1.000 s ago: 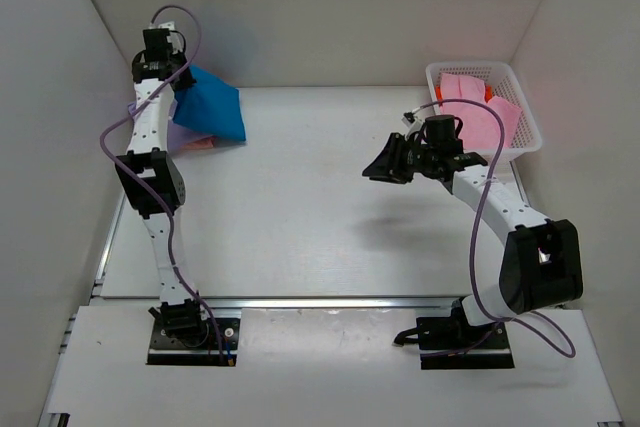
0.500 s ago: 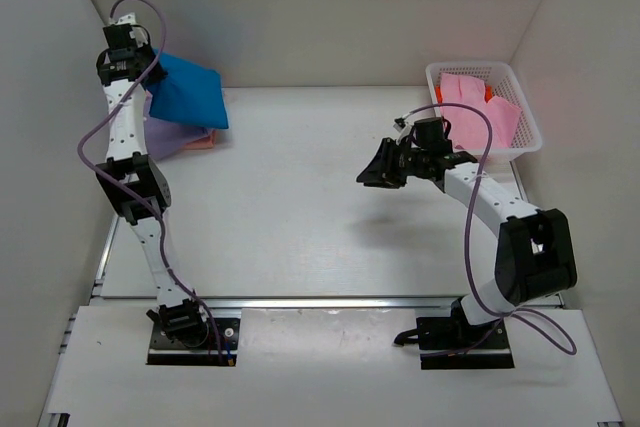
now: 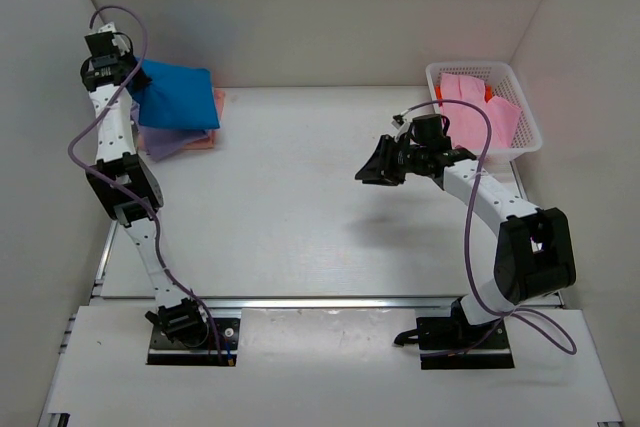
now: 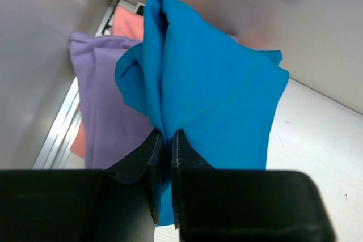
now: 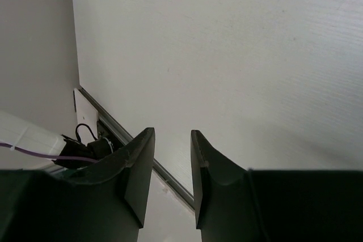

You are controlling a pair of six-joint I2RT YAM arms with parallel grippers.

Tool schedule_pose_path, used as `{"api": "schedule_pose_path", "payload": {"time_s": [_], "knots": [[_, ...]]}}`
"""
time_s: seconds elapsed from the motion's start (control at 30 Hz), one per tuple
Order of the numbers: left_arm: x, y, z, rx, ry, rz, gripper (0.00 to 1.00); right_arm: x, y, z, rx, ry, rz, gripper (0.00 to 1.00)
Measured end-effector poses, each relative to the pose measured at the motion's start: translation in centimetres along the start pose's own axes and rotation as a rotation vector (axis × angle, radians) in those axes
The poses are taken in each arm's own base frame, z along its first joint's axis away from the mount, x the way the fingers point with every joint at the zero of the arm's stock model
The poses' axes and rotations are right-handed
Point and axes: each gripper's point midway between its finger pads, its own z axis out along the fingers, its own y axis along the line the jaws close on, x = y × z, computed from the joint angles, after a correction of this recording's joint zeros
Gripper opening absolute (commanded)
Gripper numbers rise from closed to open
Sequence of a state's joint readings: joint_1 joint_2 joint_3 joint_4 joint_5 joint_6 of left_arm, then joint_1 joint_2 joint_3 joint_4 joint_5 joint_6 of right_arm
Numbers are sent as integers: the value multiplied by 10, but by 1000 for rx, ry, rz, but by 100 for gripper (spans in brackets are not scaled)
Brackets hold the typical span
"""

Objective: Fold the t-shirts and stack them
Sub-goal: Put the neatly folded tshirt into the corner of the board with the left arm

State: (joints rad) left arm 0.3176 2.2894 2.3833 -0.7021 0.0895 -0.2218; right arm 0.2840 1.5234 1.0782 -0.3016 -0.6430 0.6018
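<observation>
Top view, left side: the left gripper (image 3: 130, 82) is high up by the left wall (image 3: 40, 147), with the blue shirt (image 3: 178, 99) hanging from it, bunched.
Top view, under the blue shirt: a lavender shirt (image 3: 160, 140) lies flat on the table (image 3: 300, 217) at the far left corner. A salmon shirt (image 3: 205, 143) peeks out beneath it.
Top view, right side: the right gripper (image 3: 366, 176) hangs above the bare middle of the table, well apart from any cloth.
Top view, far right: a white basket (image 3: 523, 97) sits at the far right corner. It holds a pink shirt (image 3: 478, 112), and a sliver of orange shirt (image 3: 489, 93) shows beside that.
Top view, in the way: nothing lies between the two arms, and the blue shirt covers part of the pile below it.
Left wrist view, grip: the jaws are pinched tight on a fold of the blue shirt, which rises above them and spreads to the right.
Left wrist view, extra: the lavender shirt is laid over the salmon one, just beside a metal rail (image 4: 62, 134) along the wall. From above, this overlap is mostly hidden.
Right wrist view, grip: the jaws stand apart with nothing between them.
Right wrist view, extra: bare table shows, along with its near edge, a wall and part of the left arm with its purple cable (image 5: 34, 151). No shirt or basket appears here.
</observation>
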Motion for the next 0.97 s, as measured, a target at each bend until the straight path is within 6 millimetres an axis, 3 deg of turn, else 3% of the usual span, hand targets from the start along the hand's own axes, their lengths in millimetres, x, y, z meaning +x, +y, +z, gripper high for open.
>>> {"api": "schedule_pose_path", "payload": {"time_s": [0.07, 0.1, 0.13, 0.17, 0.3, 0.4, 0.5, 0.6, 0.7, 0.8, 0.9, 0.97], "knots": [[0, 8, 3, -14, 0, -10, 0, 1, 0, 0, 2, 5, 1, 29], [1, 14, 5, -23, -1, -17, 11, 1, 0, 0, 3, 7, 1, 29], [3, 19, 8, -32, 4, -24, 84, 1, 0, 0, 3, 8, 1, 29], [4, 26, 10, -43, 7, -27, 99, 2, 0, 1, 5, 11, 2, 29], [6, 37, 17, -60, 2, -64, 99, 3, -3, 2, 18, 16, 5, 31], [1, 31, 16, -46, -14, -72, 99, 4, -4, 4, 44, 19, -10, 33], [5, 3, 8, 11, -13, -54, 99, 5, -10, 3, 82, 18, -28, 34], [30, -46, -17, 123, 40, -55, 99, 5, -22, -3, 132, 7, -31, 36], [64, -101, -65, 249, 110, -65, 98, 7, -36, -21, 189, -30, -28, 36], [112, -152, -122, 406, 179, -42, 98, 11, -45, -40, 228, -72, -33, 36], [189, -183, -181, 524, 274, 16, 99, 27, -51, -54, 246, -91, -41, 36], [240, -190, -216, 569, 346, 66, 99, 42, -54, -62, 252, -93, -41, 36]]}}
